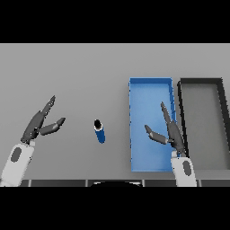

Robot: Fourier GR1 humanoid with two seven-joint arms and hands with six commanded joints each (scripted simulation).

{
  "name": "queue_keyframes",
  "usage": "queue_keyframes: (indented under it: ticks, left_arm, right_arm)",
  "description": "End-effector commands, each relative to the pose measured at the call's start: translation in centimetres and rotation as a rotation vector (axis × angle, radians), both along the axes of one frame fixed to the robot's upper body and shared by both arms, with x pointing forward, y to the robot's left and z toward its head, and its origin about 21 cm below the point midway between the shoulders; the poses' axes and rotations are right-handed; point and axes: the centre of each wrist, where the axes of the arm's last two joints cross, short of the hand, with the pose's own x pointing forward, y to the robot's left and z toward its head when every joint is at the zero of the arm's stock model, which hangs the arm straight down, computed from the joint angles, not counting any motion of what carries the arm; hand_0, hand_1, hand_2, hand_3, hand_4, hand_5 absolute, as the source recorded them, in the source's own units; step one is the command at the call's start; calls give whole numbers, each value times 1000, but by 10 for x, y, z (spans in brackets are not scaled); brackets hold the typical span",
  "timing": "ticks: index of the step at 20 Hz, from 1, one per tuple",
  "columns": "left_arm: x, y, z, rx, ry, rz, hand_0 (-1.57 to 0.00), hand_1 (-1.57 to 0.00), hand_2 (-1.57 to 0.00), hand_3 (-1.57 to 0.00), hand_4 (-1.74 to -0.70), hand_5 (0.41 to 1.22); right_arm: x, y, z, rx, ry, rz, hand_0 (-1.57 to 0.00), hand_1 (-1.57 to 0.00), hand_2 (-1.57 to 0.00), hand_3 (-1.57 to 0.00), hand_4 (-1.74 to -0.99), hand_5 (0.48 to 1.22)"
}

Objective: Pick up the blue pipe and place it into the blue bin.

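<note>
1. Head view shows you the blue pipe (99,131) standing upright on the grey tabletop (67,72), just left of the blue bin (150,85).
2. Your left hand (39,124) hovers spread wide, left of the pipe.
3. Your right hand (170,131) is spread, empty, over the bin's right side, beside a black bin (202,81).

Even, soft light falls flat on the grey table (67,67), with no glare and barely any shadows.

text: none readable | labels, brands, numbers, signs: none could be made out on any object or on the grey table (67,67) | surfaces were plain and unmarked
</note>
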Motion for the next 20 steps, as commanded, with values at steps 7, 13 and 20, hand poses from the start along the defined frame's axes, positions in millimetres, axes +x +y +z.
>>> queue_keyframes:
  ticks: [7,13,20]
  left_arm:
    - [-28,-27,9,54,91,-244,1,1,1,1,-1005,530]
    - [-43,-67,0,112,175,-388,1,1,1,1,-1084,469]
    - [-30,-108,-21,56,142,-422,1,1,1,1,-1145,486]
  right_arm:
    - [5,1,5,22,4,5,1,1,1,1,-1214,581]
    - [2,-1,8,17,-10,10,1,1,1,1,-1213,572]
    - [1,3,5,48,14,4,1,1,1,1,-1209,556]
